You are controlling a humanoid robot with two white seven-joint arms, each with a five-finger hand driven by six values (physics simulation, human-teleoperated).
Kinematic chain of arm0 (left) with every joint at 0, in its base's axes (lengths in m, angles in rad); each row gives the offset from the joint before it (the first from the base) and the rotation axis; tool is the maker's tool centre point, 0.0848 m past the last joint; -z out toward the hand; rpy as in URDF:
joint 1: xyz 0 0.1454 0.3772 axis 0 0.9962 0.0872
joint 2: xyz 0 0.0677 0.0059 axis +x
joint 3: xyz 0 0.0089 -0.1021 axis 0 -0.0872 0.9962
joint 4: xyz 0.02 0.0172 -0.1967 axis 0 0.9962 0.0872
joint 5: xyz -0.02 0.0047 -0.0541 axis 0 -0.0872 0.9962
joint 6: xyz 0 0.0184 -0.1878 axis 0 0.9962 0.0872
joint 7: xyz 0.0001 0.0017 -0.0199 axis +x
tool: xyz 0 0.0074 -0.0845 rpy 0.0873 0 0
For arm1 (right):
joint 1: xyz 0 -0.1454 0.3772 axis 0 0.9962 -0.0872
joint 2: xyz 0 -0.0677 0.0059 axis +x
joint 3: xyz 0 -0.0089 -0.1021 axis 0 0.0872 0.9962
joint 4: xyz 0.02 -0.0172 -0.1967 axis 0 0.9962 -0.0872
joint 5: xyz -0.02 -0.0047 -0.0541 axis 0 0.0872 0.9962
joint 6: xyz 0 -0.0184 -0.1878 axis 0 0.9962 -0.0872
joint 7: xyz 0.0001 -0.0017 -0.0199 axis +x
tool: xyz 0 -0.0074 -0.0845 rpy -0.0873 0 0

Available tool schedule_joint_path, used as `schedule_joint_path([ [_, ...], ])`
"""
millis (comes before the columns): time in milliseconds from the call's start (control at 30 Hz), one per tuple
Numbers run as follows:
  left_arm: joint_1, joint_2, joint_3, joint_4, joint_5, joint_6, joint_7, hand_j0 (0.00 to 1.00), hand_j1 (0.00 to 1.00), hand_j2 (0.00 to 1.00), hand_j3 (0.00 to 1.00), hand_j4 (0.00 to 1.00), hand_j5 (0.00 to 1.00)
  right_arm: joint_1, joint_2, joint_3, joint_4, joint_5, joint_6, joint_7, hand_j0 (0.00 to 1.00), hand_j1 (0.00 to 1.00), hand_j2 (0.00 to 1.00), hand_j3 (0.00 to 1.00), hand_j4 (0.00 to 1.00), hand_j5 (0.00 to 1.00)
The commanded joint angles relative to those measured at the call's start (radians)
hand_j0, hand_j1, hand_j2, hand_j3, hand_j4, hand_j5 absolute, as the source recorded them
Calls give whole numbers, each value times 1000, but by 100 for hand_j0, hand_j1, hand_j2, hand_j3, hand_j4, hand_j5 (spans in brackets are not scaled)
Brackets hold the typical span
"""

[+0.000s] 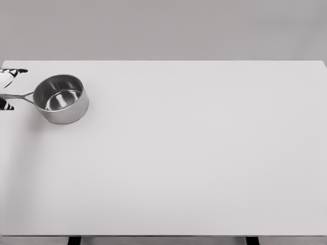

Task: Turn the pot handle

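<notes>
Left hand (7,88) flanks pot (61,99) handle (18,96) (pointing left, axis horizontal)

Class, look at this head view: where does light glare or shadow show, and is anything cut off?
Head view: soft even light; bright reflections inside the steel pot; faint shadow left of its base on the white table; the hand by the handle is cropped by the left edge.

Pot (61,99): one small saucepan of polished steel, round, straight-walled, lidless and empty, standing upright near the far left corner of the desk (194,163), its thin straight handle (18,96) pointing left toward the picture's edge, its outer end hidden there.
</notes>
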Motion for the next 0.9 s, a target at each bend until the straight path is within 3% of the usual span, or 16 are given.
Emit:
schedule_joint_path([
  [0, 2, 6, 3, -53, 11, -1, 1, 100, 100, 100, 100, 100, 100, 0, 0, 0, 0, 0, 0, 0, 100, 100, 100, 100, 100, 100],
  [100, 23, 9, 8, -99, 42, -2, 5, 100, 100, 100, 100, 100, 100, 0, 0, 0, 0, 0, 0, 0, 100, 100, 100, 100, 100, 100],
  [233, 107, 67, 26, -238, 143, -5, 22, 100, 100, 100, 100, 100, 100, 0, 0, 0, 0, 0, 0, 0, 100, 100, 100, 100, 100, 100],
  [400, 241, 81, 175, -409, 198, -30, 62, 100, 100, 100, 100, 100, 100, 0, 0, 0, 0, 0, 0, 0, 100, 100, 100, 100, 100, 100],
  [467, 276, 81, 201, -464, 252, -93, 68, 100, 100, 100, 100, 100, 100, 0, 0, 0, 0, 0, 0, 0, 100, 100, 100, 100, 100, 100],
  [567, 333, 81, 221, -557, 323, -223, 142, 100, 100, 100, 100, 100, 100, 0, 0, 0, -1, 0, 0, 0, 100, 100, 100, 100, 100, 100],
  [600, 360, 81, 224, -594, 353, -341, 183, 100, 100, 100, 100, 100, 100, 0, 0, 0, 0, 0, 0, 0, 100, 100, 100, 100, 100, 100],
  [800, 429, 61, 228, -610, 383, -372, 192, 100, 100, 100, 100, 100, 100, 0, 0, 0, 0, 0, 0, 0, 100, 100, 100, 100, 100, 100],
  [867, 498, 26, 233, -608, 384, -372, 186, 100, 100, 100, 100, 100, 100, 0, 0, 0, 0, 0, 0, 0, 100, 100, 100, 100, 100, 100],
])
